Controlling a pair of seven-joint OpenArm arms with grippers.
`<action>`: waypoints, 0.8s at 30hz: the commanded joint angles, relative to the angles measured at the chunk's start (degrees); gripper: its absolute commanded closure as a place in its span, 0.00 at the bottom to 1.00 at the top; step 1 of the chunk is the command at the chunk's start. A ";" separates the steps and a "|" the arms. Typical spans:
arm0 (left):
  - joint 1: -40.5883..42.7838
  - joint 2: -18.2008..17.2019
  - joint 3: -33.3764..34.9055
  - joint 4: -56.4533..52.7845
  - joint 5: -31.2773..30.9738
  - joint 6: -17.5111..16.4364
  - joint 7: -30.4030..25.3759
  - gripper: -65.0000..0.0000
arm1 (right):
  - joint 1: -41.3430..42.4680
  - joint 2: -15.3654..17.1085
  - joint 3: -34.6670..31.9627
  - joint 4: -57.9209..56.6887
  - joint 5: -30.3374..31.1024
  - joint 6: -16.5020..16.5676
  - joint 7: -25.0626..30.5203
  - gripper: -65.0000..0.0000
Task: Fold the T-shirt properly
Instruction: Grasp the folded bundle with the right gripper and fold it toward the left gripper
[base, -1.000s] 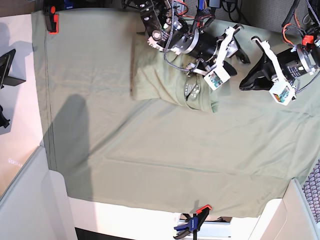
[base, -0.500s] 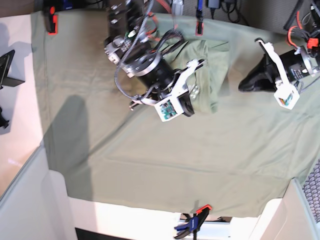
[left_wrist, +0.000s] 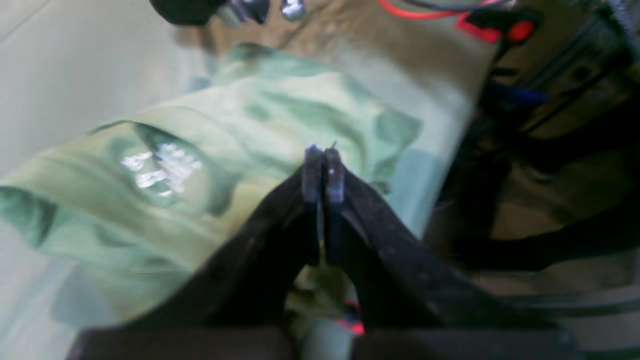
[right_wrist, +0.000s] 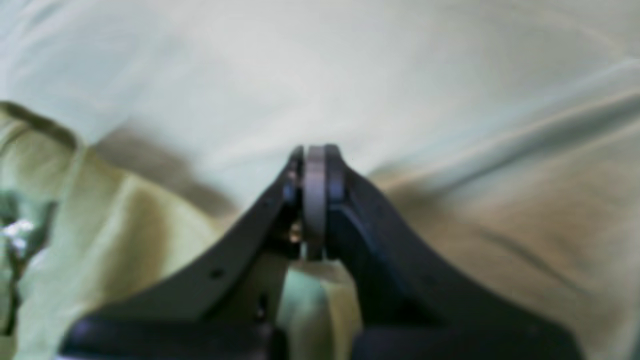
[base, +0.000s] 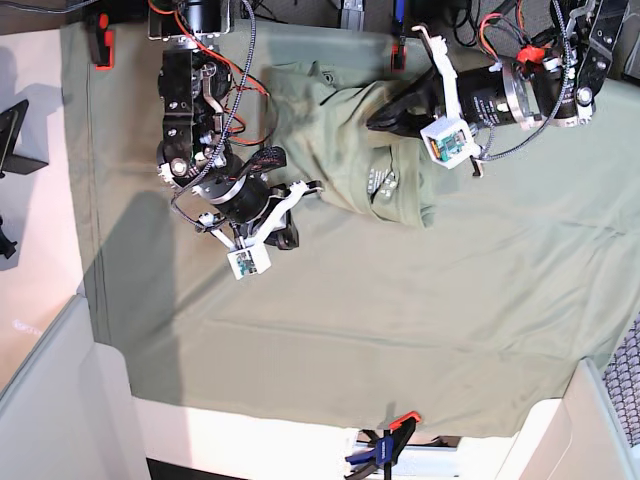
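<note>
Both sets of fingers are clenched on nothing: the left gripper (base: 378, 117) hovers over the T-shirt (base: 350, 150), the right gripper (base: 290, 232) just beside its near edge on the tablecloth (base: 400, 320) covering the desk. The soft, sage-green cotton lies bunched in loose rumpled layers, silvery print (left_wrist: 160, 167) showing ahead of the left fingers. Risk: pinching several layers, or the smoother cloth beneath, would drag the heap rather than fold it.

The T-shirt (base: 345, 140) is soft matt cloth on a matt, smooth woven tablecloth (base: 400, 310).
</note>
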 joint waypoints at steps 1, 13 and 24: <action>-0.68 -0.55 -0.22 -0.66 -0.76 -0.41 -1.42 1.00 | 1.40 -0.11 0.04 1.03 0.66 0.24 1.46 1.00; 0.48 -7.54 -1.27 -10.43 1.53 -0.41 -3.06 1.00 | 1.42 0.02 0.04 1.05 0.61 0.24 1.03 1.00; 0.76 -14.12 -6.95 -11.34 -3.96 -0.41 -5.66 1.00 | 1.44 0.94 0.07 1.05 0.57 0.24 1.11 1.00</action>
